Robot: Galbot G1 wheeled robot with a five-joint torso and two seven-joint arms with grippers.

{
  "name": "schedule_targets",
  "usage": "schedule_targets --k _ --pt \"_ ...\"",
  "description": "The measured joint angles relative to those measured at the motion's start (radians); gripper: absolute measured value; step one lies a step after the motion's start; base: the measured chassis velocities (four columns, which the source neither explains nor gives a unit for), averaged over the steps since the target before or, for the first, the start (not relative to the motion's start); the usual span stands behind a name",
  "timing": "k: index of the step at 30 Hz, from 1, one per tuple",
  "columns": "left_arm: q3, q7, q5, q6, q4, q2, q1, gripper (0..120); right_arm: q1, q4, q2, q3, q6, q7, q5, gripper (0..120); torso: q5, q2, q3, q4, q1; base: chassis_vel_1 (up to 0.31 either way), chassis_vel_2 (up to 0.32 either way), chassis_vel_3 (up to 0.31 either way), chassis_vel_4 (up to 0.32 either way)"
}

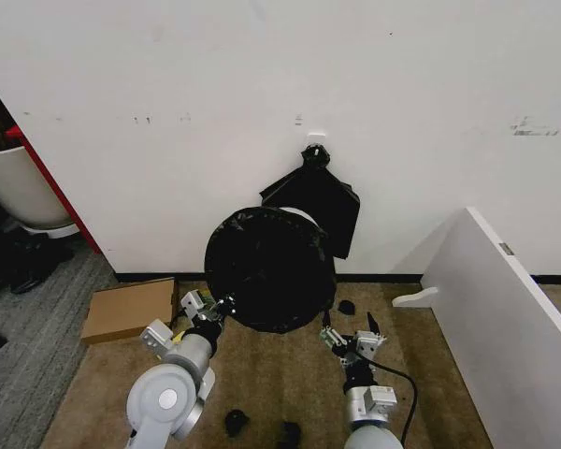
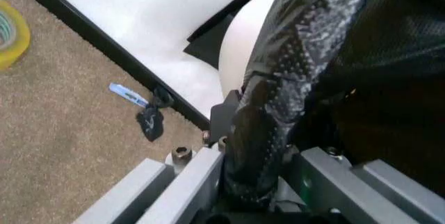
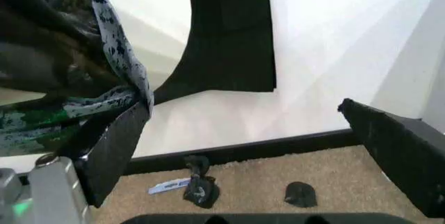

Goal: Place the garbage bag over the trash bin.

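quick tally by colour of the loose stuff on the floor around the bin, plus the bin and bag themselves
Black: 5 - the garbage bag, three small scraps on the carpet, one flat black bundle hanging on the wall
White: 1 - the trash bin
Brown: 1 - cardboard box
Blue: 1 - small wrapper
Yellow: 1 - tape roll
Total: 9

Head looks down; both wrists close, perhaps sharing the baseboard [image 3: 264,148].

Left pincer [image 1: 226,306] raised forward, clamped; right pincer [image 1: 349,330] raised, fingers spread.
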Motion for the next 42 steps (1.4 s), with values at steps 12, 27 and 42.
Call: schedule_targets --k 12,27,42 --pt "-0.001 -0.005 -0.030 0.011 -0.020 -0.001 -0.010 0 -0.047 0.001 -0.042 0.051 0.033 -0.063 -0.111 100 0.0000 0.000 0.000 -0.0001 0.000 0.000 0.000 0.000 0.000" --pt "0.019 -0.010 -0.074 0.019 0.064 0.031 -0.043 0 -0.100 -0.096 -0.051 0.218 0.445 -0.537 -0.092 100 -0.0001 0.000 0.000 -0.0002 0.000 0.000 0.000 0.000 0.000" --pt "0.056 0.056 0.301 -0.099 0.131 0.077 -0.008 0 -0.201 0.190 -0.112 0.248 0.534 -0.591 0.026 100 -0.0003 0.000 0.000 -0.0001 0.000 0.000 0.000 0.000 0.000"
